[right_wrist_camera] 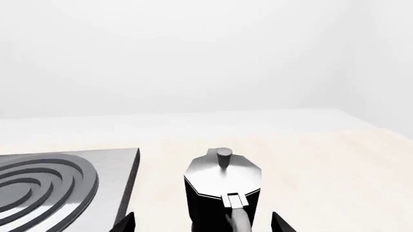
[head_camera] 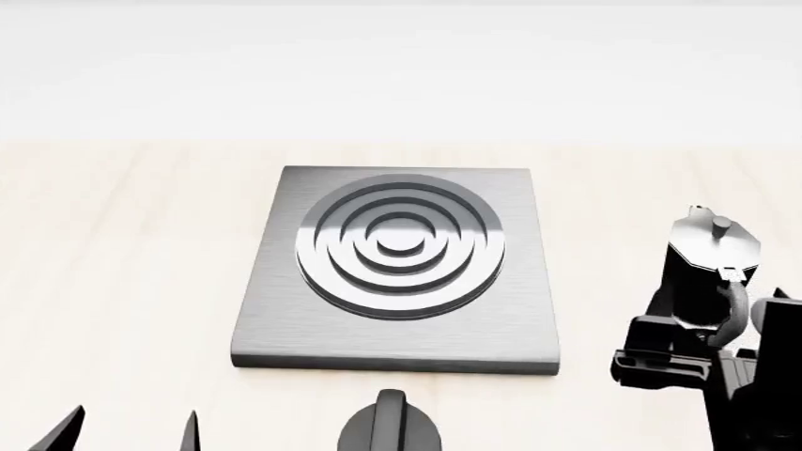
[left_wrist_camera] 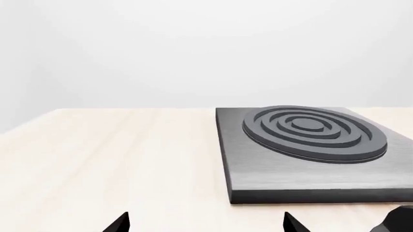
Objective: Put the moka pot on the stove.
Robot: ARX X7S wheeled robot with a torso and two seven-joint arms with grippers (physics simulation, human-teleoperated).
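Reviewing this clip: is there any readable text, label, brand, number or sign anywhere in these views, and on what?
None: no text, number or sign shows in any view.
The moka pot is plain black with a bare silver lid.
The stove shows only rings.
The dial knob carries no marks.

Setting: bare simulated kitchen mock-up. Evidence: pale wood-grain table (head_camera: 126, 282) carrying a brushed-metal stove (head_camera: 514, 310) with concentric burner rings, a black dial knob (head_camera: 391, 427) at its 6 o'clock edge, moka pot (head_camera: 708, 258) at 3 o'clock. Featureless white backdrop.
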